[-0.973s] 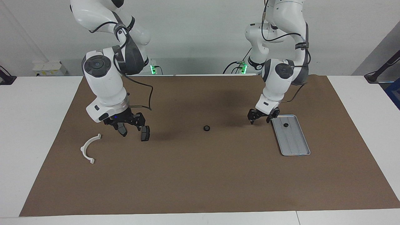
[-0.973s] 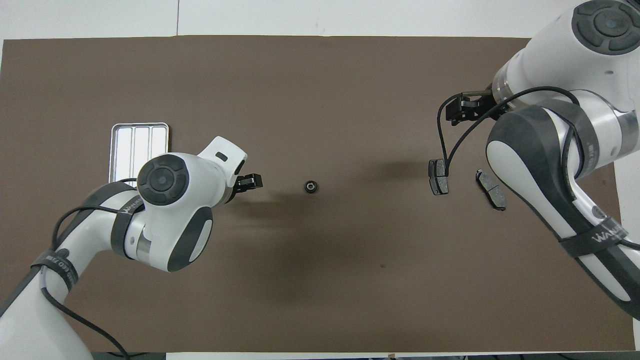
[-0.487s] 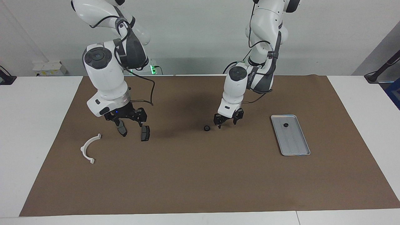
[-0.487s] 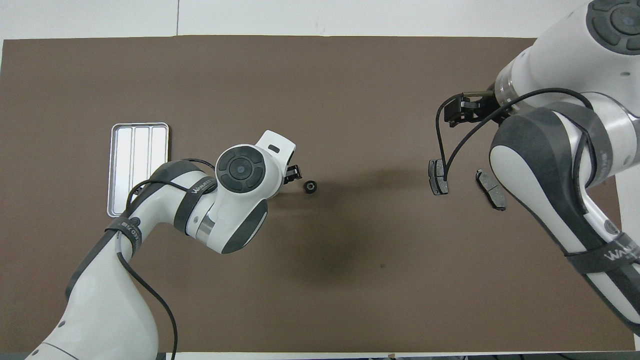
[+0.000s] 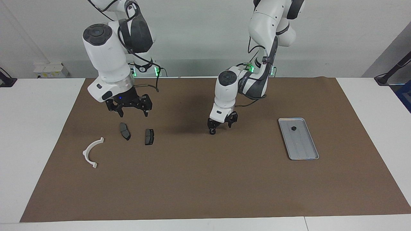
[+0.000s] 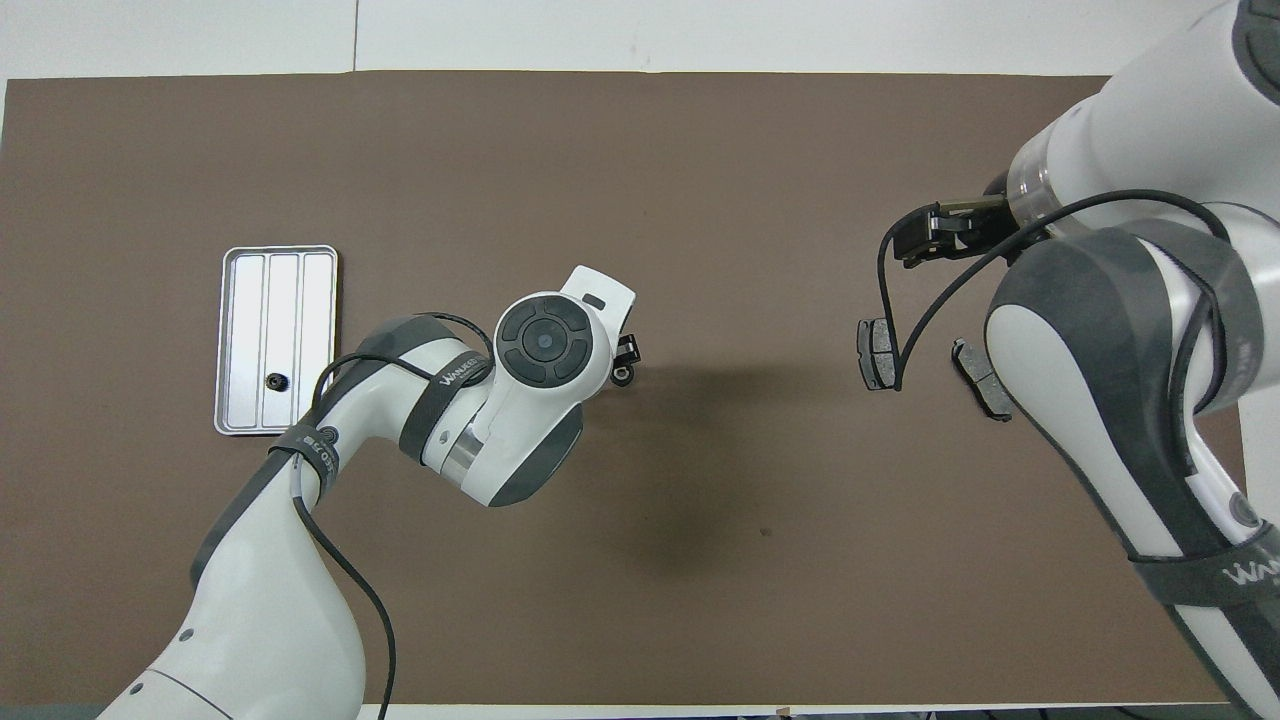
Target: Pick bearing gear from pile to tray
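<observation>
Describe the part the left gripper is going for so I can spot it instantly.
On the brown mat, find the left gripper near the middle. At its tips sits a small black round piece; its twin lies in the tray.

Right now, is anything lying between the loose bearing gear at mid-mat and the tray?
Nothing visible: bare mat separates the bearing gear, at the left gripper, from the tray.

Robot lab, paper-covered table [image 5: 205, 192], bare wall [image 5: 199, 32]
</observation>
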Available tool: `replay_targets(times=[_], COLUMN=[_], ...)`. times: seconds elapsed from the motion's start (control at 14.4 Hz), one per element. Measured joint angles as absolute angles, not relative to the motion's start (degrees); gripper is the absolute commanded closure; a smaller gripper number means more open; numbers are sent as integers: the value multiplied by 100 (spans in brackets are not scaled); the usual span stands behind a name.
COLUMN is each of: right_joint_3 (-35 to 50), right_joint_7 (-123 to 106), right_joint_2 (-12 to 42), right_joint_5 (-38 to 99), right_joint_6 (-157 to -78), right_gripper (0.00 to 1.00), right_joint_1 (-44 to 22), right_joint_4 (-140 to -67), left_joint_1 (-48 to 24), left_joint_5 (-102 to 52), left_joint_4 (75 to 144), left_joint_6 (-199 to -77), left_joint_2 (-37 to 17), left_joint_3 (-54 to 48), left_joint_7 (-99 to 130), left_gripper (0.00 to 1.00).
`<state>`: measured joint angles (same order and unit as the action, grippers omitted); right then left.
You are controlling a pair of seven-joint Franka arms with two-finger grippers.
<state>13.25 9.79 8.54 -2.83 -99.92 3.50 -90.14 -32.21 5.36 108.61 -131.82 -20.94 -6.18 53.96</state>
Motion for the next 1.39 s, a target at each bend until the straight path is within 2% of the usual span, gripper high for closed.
replay_targets(times=[0.14, 0.35, 0.83, 1.39], right_joint_3=[705, 320, 226, 210], right_joint_7=[727, 478, 466, 371], right_joint_2=[686, 435, 141, 81], right_joint_5=[-221, -216, -216, -216], right_joint_6=[-9851, -9656, -8954, -8945], right_gripper=[0, 0, 0, 0], right_joint_1=[-86, -334, -370, -370], right_joint_4=[-9017, -9090, -9157, -9162], left_joint_1=[-3256, -3296, -3410, -3515], left_joint_5=[536, 536, 537, 544], left_joint_4=[10854, 10851, 10826, 10546], left_joint_6=[-13182, -13183, -13185, -13183], left_joint_2=[-2098, -2129, -2214, -2508], left_joint_3=[-617, -622, -619, -619], left_joint_7=[5407, 5429, 5455, 5553], left_gripper=[7, 7, 7, 6])
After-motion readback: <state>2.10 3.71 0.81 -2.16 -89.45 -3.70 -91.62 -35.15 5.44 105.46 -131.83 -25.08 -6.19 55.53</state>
